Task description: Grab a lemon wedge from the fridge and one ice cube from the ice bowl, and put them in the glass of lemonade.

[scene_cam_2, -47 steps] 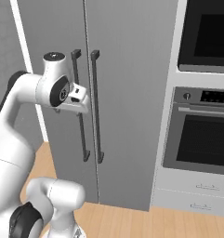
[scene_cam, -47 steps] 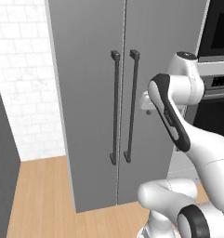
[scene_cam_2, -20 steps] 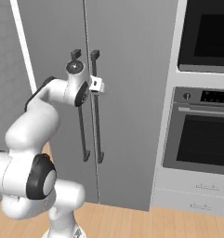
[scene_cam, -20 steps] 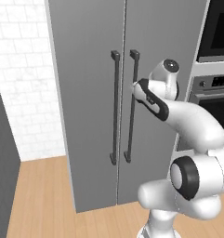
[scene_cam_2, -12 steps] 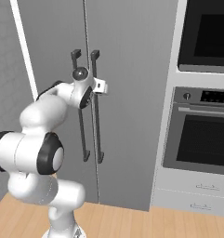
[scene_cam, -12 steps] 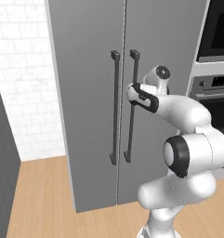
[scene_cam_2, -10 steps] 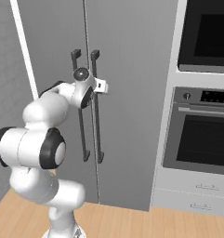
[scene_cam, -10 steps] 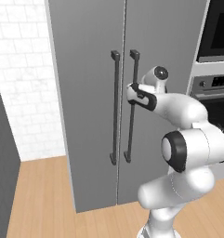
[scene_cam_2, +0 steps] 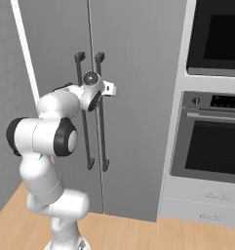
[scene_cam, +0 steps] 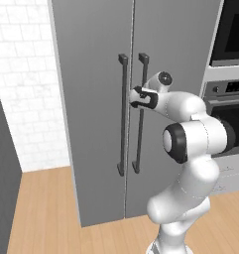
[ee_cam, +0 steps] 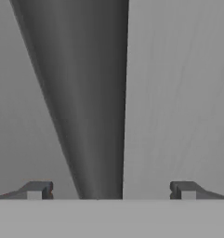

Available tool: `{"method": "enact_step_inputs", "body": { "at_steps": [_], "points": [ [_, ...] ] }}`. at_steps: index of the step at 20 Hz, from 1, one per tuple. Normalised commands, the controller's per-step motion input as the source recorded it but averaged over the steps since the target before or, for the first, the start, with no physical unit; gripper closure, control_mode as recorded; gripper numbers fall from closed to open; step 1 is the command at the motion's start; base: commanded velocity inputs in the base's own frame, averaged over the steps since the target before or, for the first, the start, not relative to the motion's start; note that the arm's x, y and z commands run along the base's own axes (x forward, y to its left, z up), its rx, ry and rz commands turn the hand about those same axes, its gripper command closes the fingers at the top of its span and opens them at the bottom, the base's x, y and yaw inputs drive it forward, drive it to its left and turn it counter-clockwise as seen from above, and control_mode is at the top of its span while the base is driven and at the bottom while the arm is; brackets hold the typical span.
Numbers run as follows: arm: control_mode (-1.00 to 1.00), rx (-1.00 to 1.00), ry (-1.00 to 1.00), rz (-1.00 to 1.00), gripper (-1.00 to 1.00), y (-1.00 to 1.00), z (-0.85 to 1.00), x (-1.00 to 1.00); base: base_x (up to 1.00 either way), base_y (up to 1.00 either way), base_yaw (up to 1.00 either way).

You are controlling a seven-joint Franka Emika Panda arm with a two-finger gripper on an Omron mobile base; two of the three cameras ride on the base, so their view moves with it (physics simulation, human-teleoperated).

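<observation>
The fridge [scene_cam: 96, 74] is seen shut with nothing retrieved yet, its right door's bar handle [ee_cam: 92, 116] standing directly ahead between the spread, empty fingers of the gripper [ee_cam: 111, 190], so nearly every step is judged outstanding.

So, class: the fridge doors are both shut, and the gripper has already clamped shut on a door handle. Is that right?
Not quite. The fridge doors are shut, but the gripper is open: the hand view shows its fingertips spread wide either side of the door handle, not clamped on it.
</observation>
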Motion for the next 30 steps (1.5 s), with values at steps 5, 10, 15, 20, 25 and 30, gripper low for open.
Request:
{"method": "enact_step_inputs", "body": {
  "at_steps": [5, 10, 15, 20, 25, 30],
  "points": [
    [-1.00, 0.00, 0.00, 0.00, 1.00, 0.00, -0.02, 0.46, 0.00, 0.00, 0.00],
    [-1.00, 0.00, 0.00, 0.00, 1.00, 0.00, 0.00, 0.00, 0.00, 0.00, 0.00],
    [-1.00, 0.00, -0.01, 0.00, 1.00, -0.01, 0.00, -0.05, 0.00, 0.00, 0.00],
    [-1.00, 0.00, -0.19, -0.02, 1.00, -0.46, 0.16, -0.82, 0.00, 0.00, 0.00],
    [-1.00, 0.00, -0.17, -0.15, 1.00, -0.71, 0.55, -1.00, 0.00, 0.00, 0.00],
    [-1.00, 0.00, -0.06, -0.30, -1.00, -0.63, 0.95, -0.93, 0.00, 0.00, 0.00]
  ]
}}
